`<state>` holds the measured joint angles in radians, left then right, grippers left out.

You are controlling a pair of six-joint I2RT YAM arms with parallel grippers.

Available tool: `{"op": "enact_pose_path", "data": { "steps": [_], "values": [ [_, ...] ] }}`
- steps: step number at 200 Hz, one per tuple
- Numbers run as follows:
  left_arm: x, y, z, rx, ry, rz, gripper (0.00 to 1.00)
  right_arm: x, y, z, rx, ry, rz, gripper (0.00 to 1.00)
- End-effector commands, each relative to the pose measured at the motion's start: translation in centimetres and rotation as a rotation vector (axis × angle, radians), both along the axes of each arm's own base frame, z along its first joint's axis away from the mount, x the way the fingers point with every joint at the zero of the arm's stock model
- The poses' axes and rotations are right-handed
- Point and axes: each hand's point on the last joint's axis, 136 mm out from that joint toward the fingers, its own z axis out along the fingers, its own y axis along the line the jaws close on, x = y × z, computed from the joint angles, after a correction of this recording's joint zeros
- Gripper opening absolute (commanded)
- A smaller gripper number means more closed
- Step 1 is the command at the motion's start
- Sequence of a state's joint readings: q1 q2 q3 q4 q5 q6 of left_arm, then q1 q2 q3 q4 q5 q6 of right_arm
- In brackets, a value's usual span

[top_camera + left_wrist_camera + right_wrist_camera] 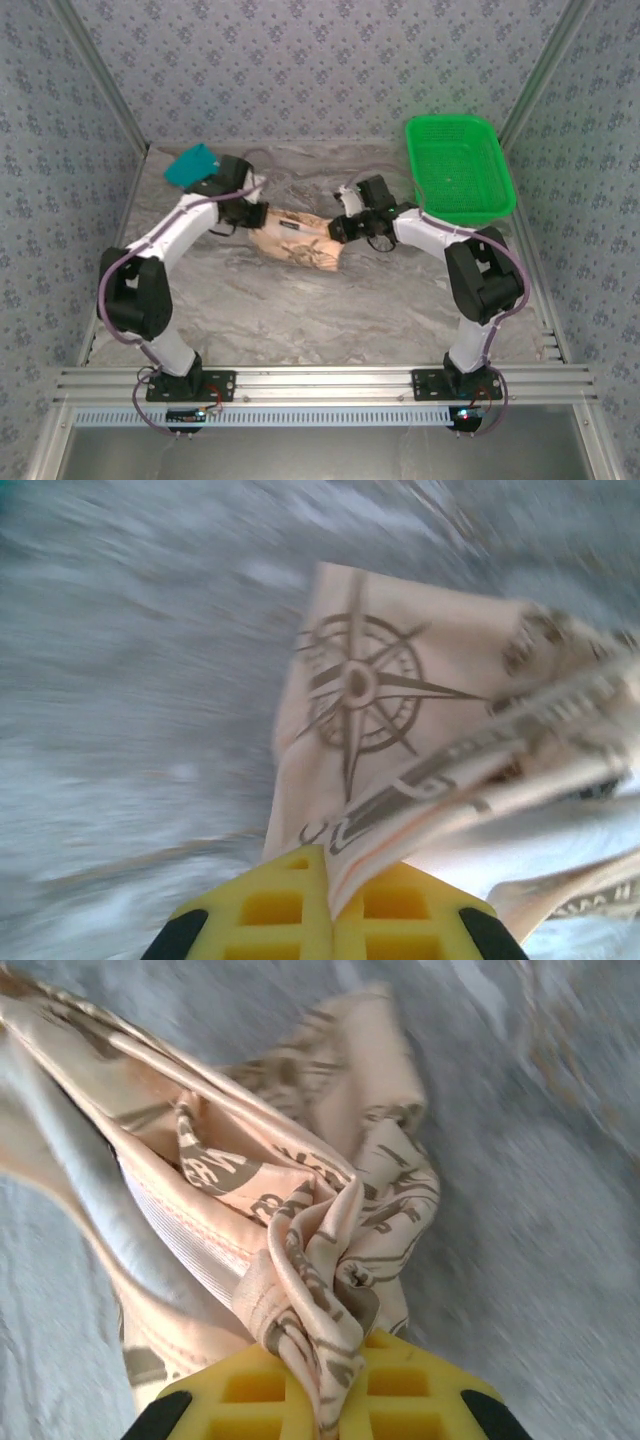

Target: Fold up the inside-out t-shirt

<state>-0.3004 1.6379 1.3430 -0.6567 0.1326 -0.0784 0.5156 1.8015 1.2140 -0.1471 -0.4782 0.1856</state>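
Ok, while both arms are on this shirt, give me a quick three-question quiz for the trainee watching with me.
1. True or false: the left claw and the right claw are each shut on the t-shirt.
2. Which container stands at the far right of the table? A red bucket; B green basket; C cardboard box.
3. Fill in: the dark print facing the left wrist camera is a compass ____.
Key: 1 true; 2 B; 3 rose.
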Motion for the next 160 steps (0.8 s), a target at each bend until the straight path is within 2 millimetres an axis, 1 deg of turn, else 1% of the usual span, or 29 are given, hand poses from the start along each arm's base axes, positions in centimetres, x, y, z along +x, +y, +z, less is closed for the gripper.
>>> {"op": "enact_pose_path", "data": {
  "steps": [1,26,47,50,51,60,69,85,86,87,91,97,107,109,115,122,136,150,153,155,160],
  "values": [
    [0.3,4.7,2.4,0.075,-0.022,0.099,0.0,1.7,3.8,3.7,0.057,-0.087,-0.03,0.0],
    [1.4,7.8,4.4,0.071,-0.061,0.154,0.0,2.6,7.8,5.2,0.11,-0.117,-0.009,0.0],
    [2.5,9.4,6.5,0.05,-0.116,0.15,0.0,3.5,11.2,5.9,0.142,-0.124,0.031,0.0],
    [2.7,9.7,6.7,0.048,-0.119,0.154,0.0,3.7,11.6,6.3,0.15,-0.129,0.033,0.0],
    [2.8,9.8,6.8,0.048,-0.121,0.155,0.0,3.8,11.7,6.0,0.148,-0.124,0.033,0.0],
    [3.2,10.8,7.4,0.046,-0.116,0.175,0.0,4.2,13.2,6.7,0.172,-0.132,0.049,0.0],
    [3.6,11.7,8.4,0.041,-0.119,0.188,0.0,4.4,14.8,7.4,0.194,-0.138,0.074,0.0],
    [4.1,13.0,9.2,0.044,-0.117,0.199,0.0,4.7,17.5,8.6,0.233,-0.142,0.113,0.0],
    [4.1,13.0,9.3,0.046,-0.119,0.197,0.0,4.7,17.6,8.4,0.232,-0.139,0.115,0.0],
    [4.1,13.1,9.2,0.046,-0.118,0.197,0.0,4.7,17.8,8.8,0.238,-0.145,0.118,0.0],
    [4.3,13.5,9.5,0.05,-0.128,0.2,0.0,4.9,18.5,9.1,0.246,-0.15,0.125,0.0],
    [4.4,14.4,9.8,0.051,-0.133,0.218,0.0,5.0,19.4,9.8,0.258,-0.164,0.136,0.0],
    [4.7,15.8,10.4,0.05,-0.14,0.247,0.0,5.5,21.0,10.4,0.273,-0.194,0.158,0.0],
    [4.7,16.2,10.5,0.051,-0.142,0.254,0.0,5.5,21.3,10.2,0.273,-0.195,0.161,0.0],
    [5.0,17.2,11.1,0.049,-0.148,0.282,0.0,6.1,22.1,10.9,0.292,-0.217,0.163,0.0],
    [5.4,18.3,12.0,0.046,-0.171,0.311,0.0,6.7,23.0,11.3,0.314,-0.23,0.164,0.0],
    [6.2,19.9,13.9,0.048,-0.226,0.348,0.0,8.0,24.7,12.9,0.39,-0.276,0.166,0.0],
    [7.6,20.6,15.9,0.048,-0.293,0.358,0.0,9.6,25.9,14.4,0.468,-0.365,0.146,0.0],
    [7.9,20.6,15.9,0.049,-0.298,0.355,0.0,10.0,26.0,14.8,0.487,-0.389,0.138,0.0],
    [8.2,20.6,16.6,0.046,-0.32,0.352,0.0,10.3,26.0,14.9,0.498,-0.403,0.129,0.0],
    [8.9,20.6,17.1,0.041,-0.341,0.343,0.0,11.1,26.1,15.3,0.53,-0.437,0.106,0.0]
  ]
}}
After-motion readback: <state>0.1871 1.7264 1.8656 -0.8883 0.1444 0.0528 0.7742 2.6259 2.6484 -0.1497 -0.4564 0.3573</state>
